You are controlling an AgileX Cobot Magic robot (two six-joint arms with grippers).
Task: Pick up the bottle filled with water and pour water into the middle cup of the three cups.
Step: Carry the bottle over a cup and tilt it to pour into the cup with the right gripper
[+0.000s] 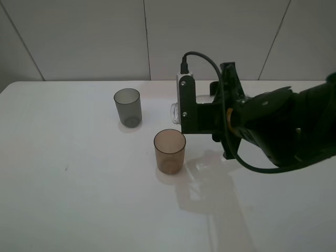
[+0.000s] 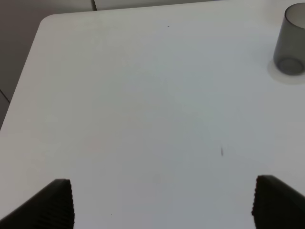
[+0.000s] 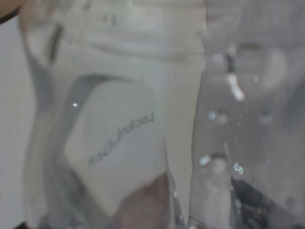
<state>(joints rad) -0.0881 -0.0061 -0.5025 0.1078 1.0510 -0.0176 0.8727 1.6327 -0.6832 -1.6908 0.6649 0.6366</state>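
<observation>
My right gripper (image 1: 191,116) is shut on the clear bottle (image 1: 175,112), which lies tipped on its side with the open neck pointing left. The neck hangs just above and behind the amber-brown middle cup (image 1: 169,151), which stands upright. I see no stream of water. The bottle (image 3: 143,124) fills the right wrist view with clear plastic and droplets. A dark-grey cup (image 1: 127,107) stands further back left and also shows as the dark-grey cup (image 2: 289,43). A third cup is hidden. My left gripper (image 2: 162,200) is open over bare table, out of the high view.
The white table (image 1: 79,199) spreads to the left and front, with its far edge against a pale panelled wall (image 1: 105,37). The right arm's dark bulk (image 1: 283,126) covers the table's right side. The table's left corner (image 2: 45,21) shows in the left wrist view.
</observation>
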